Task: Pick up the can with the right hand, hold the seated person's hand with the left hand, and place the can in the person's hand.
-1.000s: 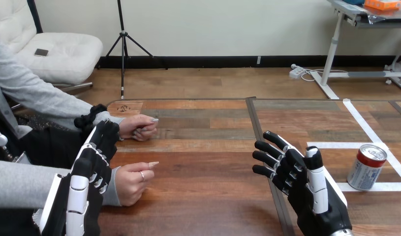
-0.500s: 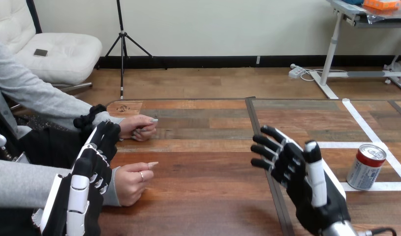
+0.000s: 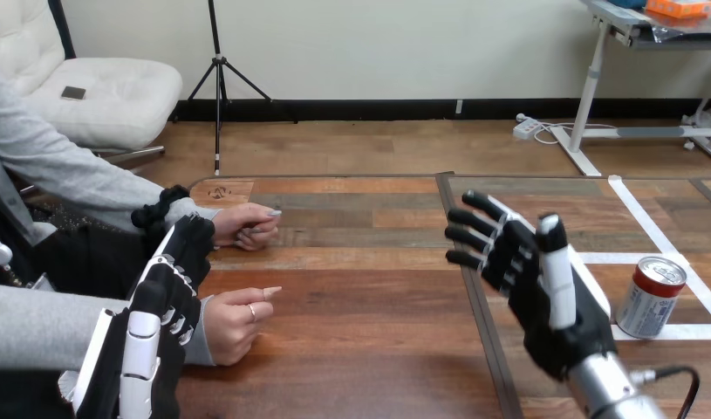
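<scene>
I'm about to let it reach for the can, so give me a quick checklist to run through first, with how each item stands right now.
1. can upright and reachable: ok, it stands inside the white tape square on the table.
2. right hand open and empty: ok, fingers straight, nothing in it.
3. Way to the can clear: ok, the right hand is left of the can and apart from it, with nothing between.
4. left hand holding the person's nearer hand: not ok, its fingers are relaxed beside the wrist; contact cannot tell.
5. Person's nearer hand ready to receive: not ok, it rests loosely curled on the table.
</scene>
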{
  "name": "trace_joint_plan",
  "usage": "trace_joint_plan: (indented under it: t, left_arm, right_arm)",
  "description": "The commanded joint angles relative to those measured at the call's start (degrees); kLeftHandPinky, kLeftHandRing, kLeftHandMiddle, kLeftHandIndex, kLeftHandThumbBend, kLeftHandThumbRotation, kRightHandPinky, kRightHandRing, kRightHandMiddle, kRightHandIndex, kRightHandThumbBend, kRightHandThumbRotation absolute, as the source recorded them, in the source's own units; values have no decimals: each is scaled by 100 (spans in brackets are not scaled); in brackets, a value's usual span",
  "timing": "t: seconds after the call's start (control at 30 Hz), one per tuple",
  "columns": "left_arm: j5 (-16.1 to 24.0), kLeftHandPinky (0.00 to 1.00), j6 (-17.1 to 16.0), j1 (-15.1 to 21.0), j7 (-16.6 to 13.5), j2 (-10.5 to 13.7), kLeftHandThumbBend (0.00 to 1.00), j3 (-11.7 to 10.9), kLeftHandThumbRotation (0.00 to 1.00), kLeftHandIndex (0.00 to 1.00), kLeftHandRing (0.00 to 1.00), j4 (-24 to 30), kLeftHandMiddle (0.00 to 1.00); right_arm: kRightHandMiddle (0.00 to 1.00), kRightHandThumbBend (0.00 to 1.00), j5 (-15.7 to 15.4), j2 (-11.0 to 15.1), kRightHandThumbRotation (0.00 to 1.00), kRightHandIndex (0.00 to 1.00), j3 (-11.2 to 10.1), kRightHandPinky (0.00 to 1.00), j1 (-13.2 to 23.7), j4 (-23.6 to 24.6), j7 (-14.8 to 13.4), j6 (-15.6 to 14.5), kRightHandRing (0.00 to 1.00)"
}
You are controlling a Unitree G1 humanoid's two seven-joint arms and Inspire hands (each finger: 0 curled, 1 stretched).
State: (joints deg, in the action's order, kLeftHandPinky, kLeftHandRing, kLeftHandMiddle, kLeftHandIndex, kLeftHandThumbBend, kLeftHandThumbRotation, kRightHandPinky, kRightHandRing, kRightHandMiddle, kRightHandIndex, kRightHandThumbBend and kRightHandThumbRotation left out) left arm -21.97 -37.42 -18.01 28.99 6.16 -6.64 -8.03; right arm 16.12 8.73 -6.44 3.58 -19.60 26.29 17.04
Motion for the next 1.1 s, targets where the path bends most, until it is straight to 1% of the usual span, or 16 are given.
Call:
trace_joint_plan:
  t: [0.0,0.2,0.47,0.67,0.7,0.87,0.97,1.07]
  left_arm:
    - [-47,100,3,215,51,25,57,7,100,93,97,174,94]
    - [-83,100,-92,268,138,19,56,-8,100,93,97,48,94]
    - [-127,100,-236,363,301,1,56,-59,100,93,97,-179,94]
    - [-118,100,-231,363,315,-1,57,-78,100,92,97,-194,93]
    - [-125,100,-216,355,324,5,57,-77,100,92,97,-179,93]
    - [-130,100,-236,360,351,13,57,-92,100,92,97,-203,93]
    - [-100,100,-253,359,346,13,57,-100,100,92,97,-197,93]
    - [-81,100,-255,362,347,20,57,-107,100,92,97,-193,94]
  right_arm:
    - [85,89,-69,215,100,87,-214,81,689,-215,-102,211,86]
    - [85,89,-138,324,100,87,-314,83,976,-453,-231,258,87]
    - [86,91,-150,489,100,87,-427,87,1325,-769,-294,272,88]
    - [87,91,-140,604,100,87,-536,88,1571,-1040,-309,305,88]
    - [87,91,-159,627,100,87,-554,88,1611,-1076,-361,290,88]
    - [86,91,-253,682,100,86,-613,87,1754,-1263,-553,337,87]
    - [85,91,-279,732,100,86,-654,85,1875,-1464,-569,420,86]
    - [86,91,-331,809,100,86,-671,84,1991,-1638,-600,426,86]
